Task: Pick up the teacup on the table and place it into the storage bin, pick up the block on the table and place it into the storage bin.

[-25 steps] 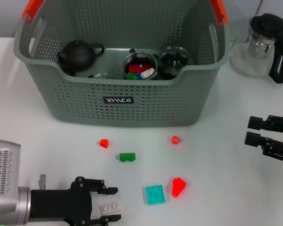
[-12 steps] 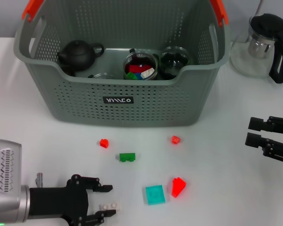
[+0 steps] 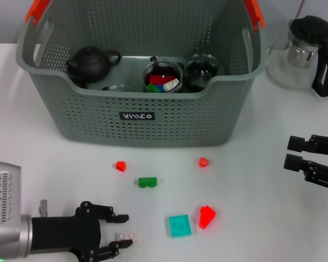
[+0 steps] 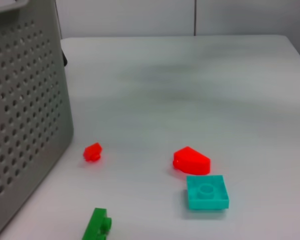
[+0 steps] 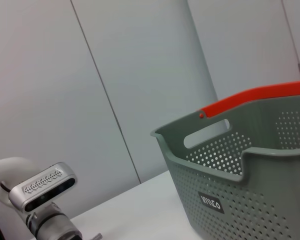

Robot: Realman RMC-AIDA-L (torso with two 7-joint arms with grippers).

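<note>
White brick: small pale block [image 3: 126, 237] on the desk [image 3: 251, 218], sitting right between the left end effector's open fingers, not gripped as far as I can see.
Left end effector: mine [image 3: 120, 233] is low over the desk's near left, spread wide around that brick.
Right end effector: parked [image 3: 295, 152] at the right edge, well apart from everything; looks open to me.
Storage bin: grey perforated basket [image 3: 142, 117] at the back, dark teapot [image 3: 90, 63] and glass cups inside.
Other blocks: green [image 3: 147, 182], teal [image 3: 180, 225], red wedge [image 3: 206, 216] nearby.
</note>
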